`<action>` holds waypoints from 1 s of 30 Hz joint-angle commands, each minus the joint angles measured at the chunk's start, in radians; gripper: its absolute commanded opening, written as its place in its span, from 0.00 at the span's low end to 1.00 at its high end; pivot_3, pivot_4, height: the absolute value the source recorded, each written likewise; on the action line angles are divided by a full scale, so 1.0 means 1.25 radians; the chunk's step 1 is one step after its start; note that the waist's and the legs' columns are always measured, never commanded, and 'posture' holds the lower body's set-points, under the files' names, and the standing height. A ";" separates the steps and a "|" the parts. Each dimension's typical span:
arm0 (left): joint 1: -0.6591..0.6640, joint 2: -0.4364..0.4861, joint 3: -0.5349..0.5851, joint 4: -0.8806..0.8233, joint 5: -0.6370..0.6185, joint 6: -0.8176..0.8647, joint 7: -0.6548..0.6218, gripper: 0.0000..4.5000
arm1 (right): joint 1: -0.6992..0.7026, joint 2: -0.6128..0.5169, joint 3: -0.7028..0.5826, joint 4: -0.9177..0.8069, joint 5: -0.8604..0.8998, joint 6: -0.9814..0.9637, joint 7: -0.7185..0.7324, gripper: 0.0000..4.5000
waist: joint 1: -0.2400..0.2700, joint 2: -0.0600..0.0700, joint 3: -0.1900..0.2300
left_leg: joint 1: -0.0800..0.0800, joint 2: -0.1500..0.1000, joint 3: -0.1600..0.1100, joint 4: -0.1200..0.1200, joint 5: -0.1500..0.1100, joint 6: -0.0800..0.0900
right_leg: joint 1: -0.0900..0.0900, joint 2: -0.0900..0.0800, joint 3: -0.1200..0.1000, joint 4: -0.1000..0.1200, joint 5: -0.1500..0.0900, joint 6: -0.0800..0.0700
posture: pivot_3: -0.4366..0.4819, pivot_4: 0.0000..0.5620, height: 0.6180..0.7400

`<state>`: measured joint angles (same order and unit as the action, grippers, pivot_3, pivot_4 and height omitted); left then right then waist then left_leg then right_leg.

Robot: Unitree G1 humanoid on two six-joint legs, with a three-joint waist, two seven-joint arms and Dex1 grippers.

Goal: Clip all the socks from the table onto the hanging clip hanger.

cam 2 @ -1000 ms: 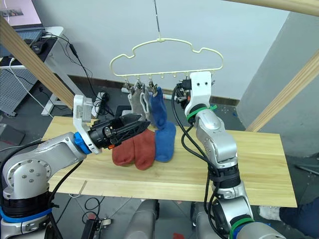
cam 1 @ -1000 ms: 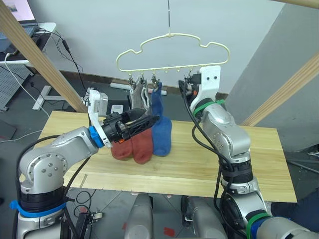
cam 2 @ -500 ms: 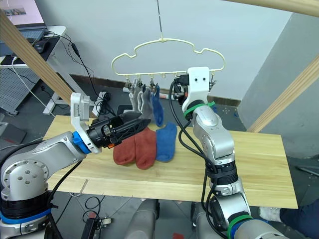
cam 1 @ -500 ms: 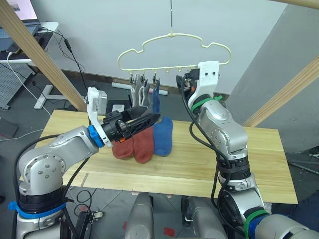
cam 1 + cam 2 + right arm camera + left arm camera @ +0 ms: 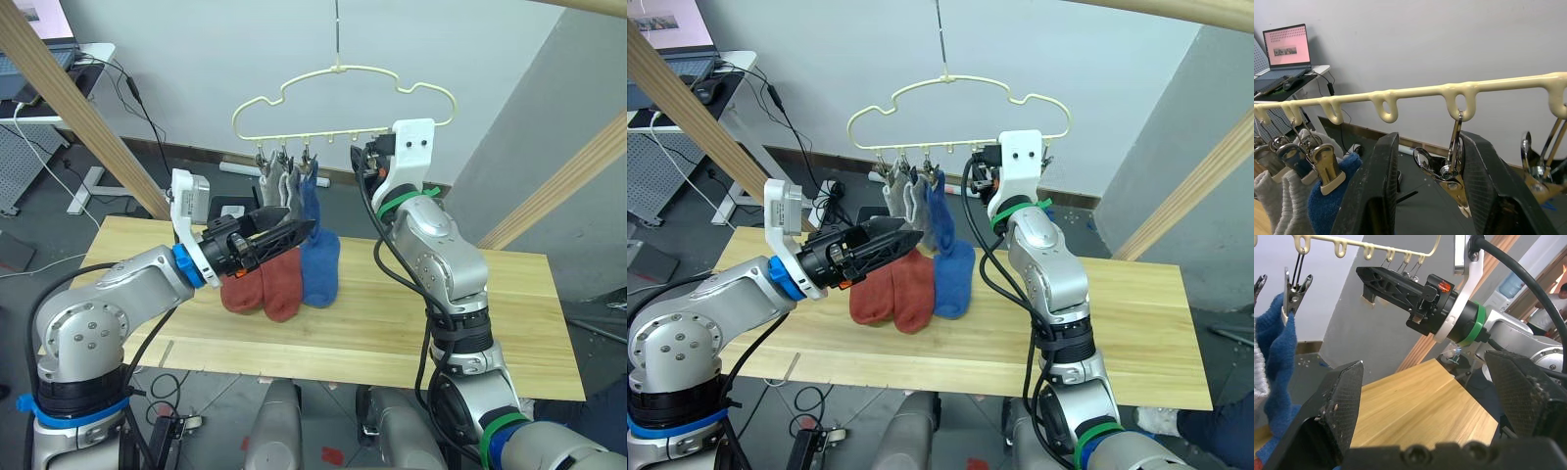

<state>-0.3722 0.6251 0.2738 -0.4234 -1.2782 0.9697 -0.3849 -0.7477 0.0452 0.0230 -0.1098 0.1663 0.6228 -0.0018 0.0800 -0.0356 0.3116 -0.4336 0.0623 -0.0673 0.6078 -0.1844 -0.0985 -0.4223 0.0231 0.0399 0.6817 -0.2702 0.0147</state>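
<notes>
Socks: two grey [image 5: 279, 188] and one blue [image 5: 311, 201] clipped on clip hanger [image 5: 343, 98]; two rust-red [image 5: 265, 284] and one blue [image 5: 318, 269] on table [image 5: 509, 313].
Right gripper [image 5: 1422, 188] brackets a free clip [image 5: 1452, 171], jaws apart; I'd squeeze squarely. Left gripper [image 5: 1425, 396] open, empty.

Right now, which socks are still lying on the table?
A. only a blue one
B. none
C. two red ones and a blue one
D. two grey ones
C: two red socks and a blue sock lie on the table, while two grey socks and another blue one hang from the hanger.
</notes>
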 commanded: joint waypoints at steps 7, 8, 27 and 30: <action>0.002 0.003 0.016 -0.020 -0.021 -0.019 -0.007 0.97 | -0.003 0.007 -0.020 -0.014 0.008 -0.001 -0.007 0.03 | 0.000 0.000 0.000 | 0.000 0.000 0.000 0.000 0.000 0.000 | 0.000 0.000 0.000 0.000 0.000 0.000 | 0.77 0.44 1.00; 0.005 0.001 0.015 -0.020 -0.019 -0.019 -0.006 0.97 | -0.003 0.010 -0.030 -0.016 0.017 0.004 -0.008 0.01 | 0.000 0.000 0.000 | 0.000 0.000 0.000 0.000 0.000 0.000 | 0.000 0.000 0.000 0.000 0.000 0.000 | 0.76 0.46 1.00; -0.104 -0.210 -0.397 0.548 0.679 -0.431 -0.126 0.97 | 0.017 -0.058 -0.071 -0.074 0.145 0.194 0.063 0.01 | 0.000 0.003 -0.002 | 0.001 0.000 0.004 0.000 0.001 0.002 | 0.000 0.001 0.001 0.000 0.000 0.001 | 0.68 0.53 1.00; -0.189 -0.261 -0.435 0.735 0.800 -0.541 -0.111 0.97 | 0.032 -0.046 -0.066 -0.091 0.146 0.207 0.053 0.01 | -0.002 0.003 -0.002 | 0.000 0.000 0.005 0.000 0.001 0.002 | 0.000 0.001 0.001 0.000 0.000 0.000 | 0.66 0.56 1.00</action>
<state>-0.5851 0.3068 -0.2460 0.4218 -0.3552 0.3720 -0.5319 -0.7330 -0.0154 -0.0564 -0.2096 0.3414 0.8518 0.0805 0.0779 -0.0313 0.3086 -0.4334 0.0618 -0.0611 0.6085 -0.1830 -0.0956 -0.4218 0.0245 0.0416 0.6817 -0.2708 0.0159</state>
